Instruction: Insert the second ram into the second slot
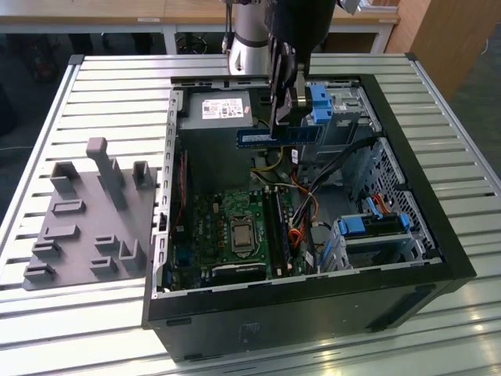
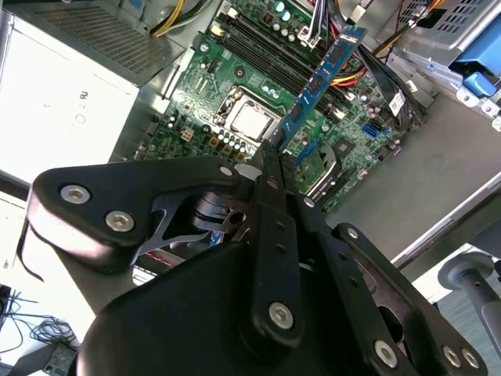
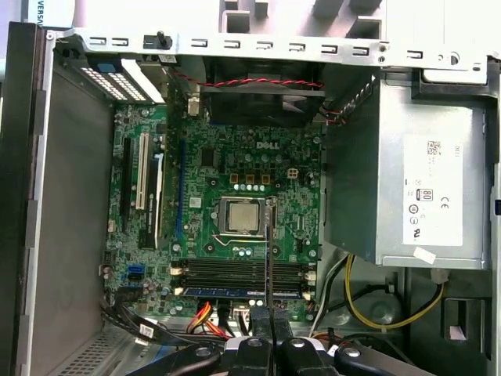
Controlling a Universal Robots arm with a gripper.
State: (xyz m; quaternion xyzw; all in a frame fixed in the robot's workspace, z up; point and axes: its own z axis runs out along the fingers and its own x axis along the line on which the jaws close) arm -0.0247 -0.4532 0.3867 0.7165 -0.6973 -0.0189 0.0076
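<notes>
My gripper (image 1: 286, 110) is shut on the second ram (image 1: 279, 135), a long dark-blue stick with a pale label, held level above the open computer case, over its rear half. In the second wrist view the ram (image 2: 322, 74) reaches from the gripper (image 2: 272, 157) out over the motherboard. In the first wrist view the ram (image 3: 268, 258) shows edge-on as a thin line crossing the black memory slots (image 3: 235, 274) beside the processor socket (image 3: 239, 215). It hangs well above the slots (image 1: 277, 227), touching nothing. Which slot is the second I cannot tell.
The power supply (image 1: 223, 110) sits at the case's rear. Blue drive-bay latches (image 1: 321, 102) and a drive cage (image 1: 368, 229) stand on the exterior view's right, with cables (image 1: 301, 192) between. A grey fixture plate (image 1: 86, 211) lies left of the case.
</notes>
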